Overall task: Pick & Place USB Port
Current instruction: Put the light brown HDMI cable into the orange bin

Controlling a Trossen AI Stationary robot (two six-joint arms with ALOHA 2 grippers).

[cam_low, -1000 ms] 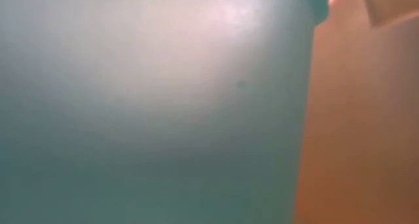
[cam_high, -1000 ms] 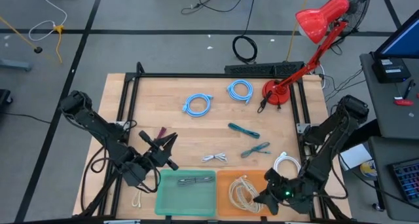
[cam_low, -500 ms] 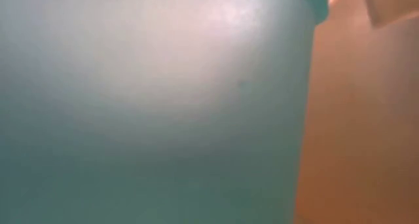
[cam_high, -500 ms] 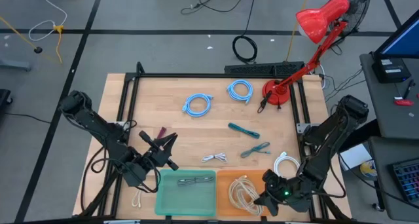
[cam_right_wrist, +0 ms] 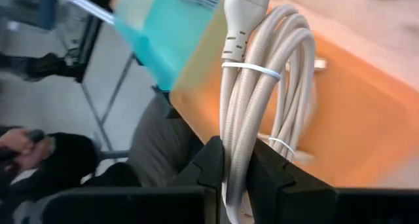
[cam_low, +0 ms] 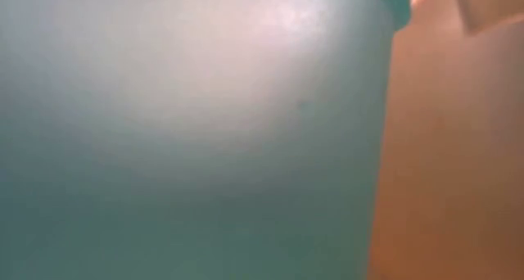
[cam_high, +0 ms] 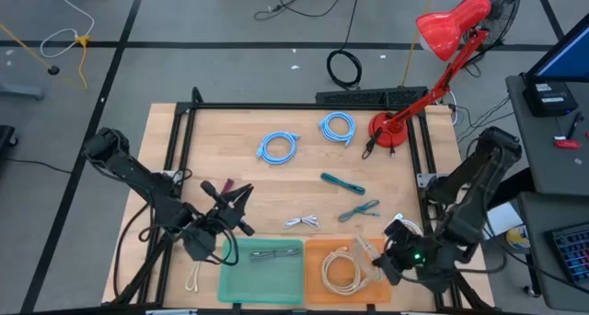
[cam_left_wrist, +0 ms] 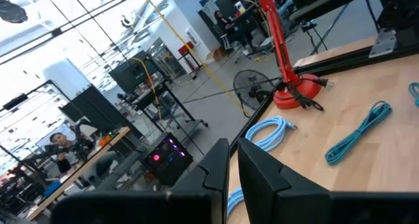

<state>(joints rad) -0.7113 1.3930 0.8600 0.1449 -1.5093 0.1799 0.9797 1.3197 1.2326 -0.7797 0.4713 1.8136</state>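
A beige USB cable coil, bound with white ties, is over the orange bin at the table's near edge, with my right gripper shut on it; the right wrist view shows the coil running out ahead of the fingers. My left gripper hovers shut and empty, pointing level, just past the far left corner of the green bin. The low view shows only the walls of the green bin and the orange bin. My right gripper pinches several strands at one end of the beige coil between its two fingers. The fingers slant down from the table's right side. The coil sticks out ahead of them over the orange bin; whether its far end rests on the bin floor, I cannot tell.
A dark cable lies in the green bin. On the table lie two blue coils, teal cables, a grey cable and a white coil. A red lamp stands at the far right.
My right gripper has risen and drawn back toward the table's right and far side, tipping as it went, and has pulled the held end of the beige coil up with it. It has stayed shut on the cable.
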